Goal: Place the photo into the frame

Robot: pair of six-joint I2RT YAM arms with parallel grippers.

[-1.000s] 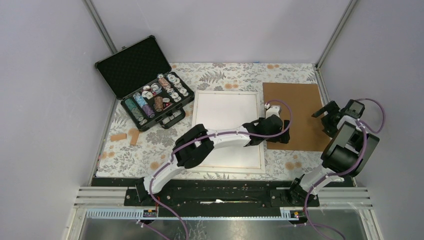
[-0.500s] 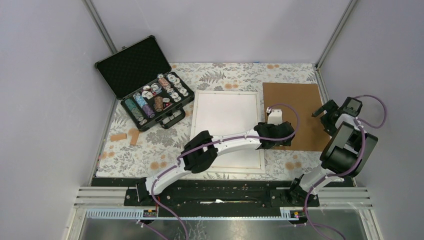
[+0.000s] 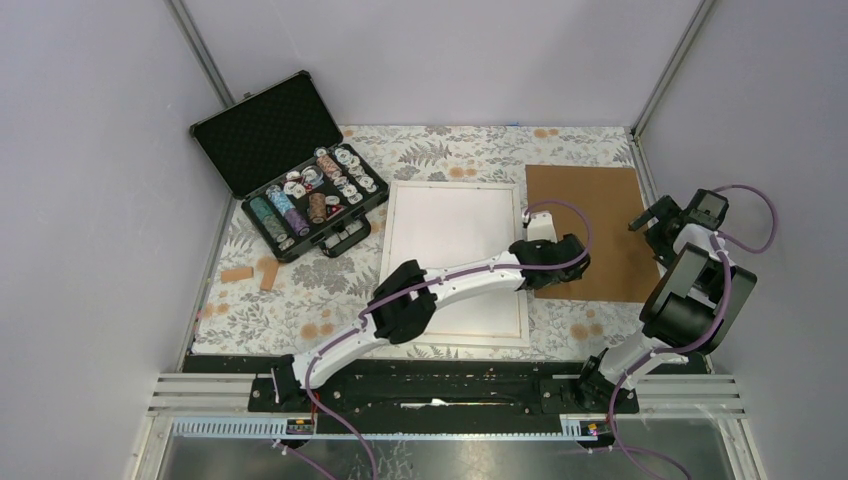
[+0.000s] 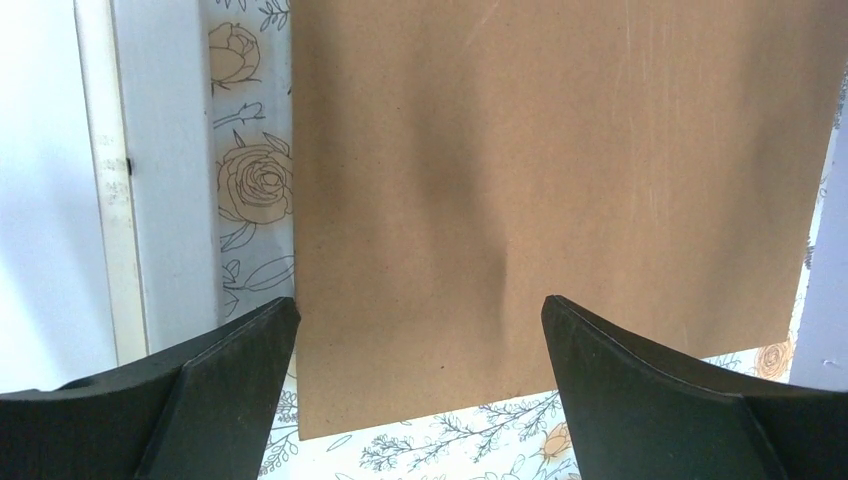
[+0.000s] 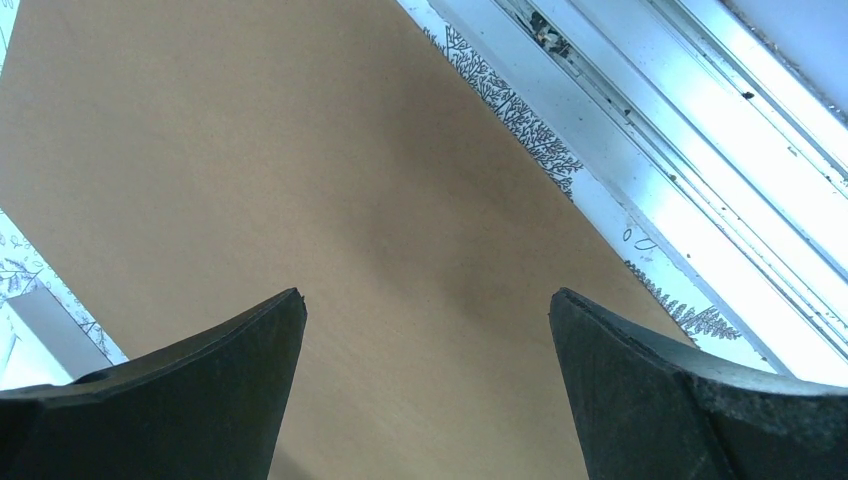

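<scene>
Right, status, big to small. Floral-patterned bench [image 3: 440,145] takes up the middle of the overhead view. Large thin white rectangular frame [image 3: 455,184] lies flat at centre, filled by a plain white panel. The photo's printed face shows in no view. That white panel may be the photo lying face down in the frame, but I cannot tell. Plain brown rectangular backing board [image 3: 600,200] lies flat just right of the frame, with a narrow strip of bench between them. Open black foam-lined case of chips [image 3: 290,165] sits upper left, well apart from the work.

Left arm stretches diagonally across the frame's lower right part. Left gripper [image 4: 418,300] hangs over the board's lower left area, jaws wide apart, holding nothing. Right gripper [image 5: 425,292] hangs over the board's right side, also wide open and empty.

Judgement: next move looks like lifting the board to back the frame. Risks:
- Board is thin and flat on the bench, with no edge to get under. Fingers could skid off or just shove it sideways.
- Both grippers are over one board, so badly timed moves could clash them or bend it.
- Left forearm crosses above the frame, and a careless sweep could knock frame and panel out of register.
- If the photo isn't actually seated, the board goes on over nothing.
</scene>
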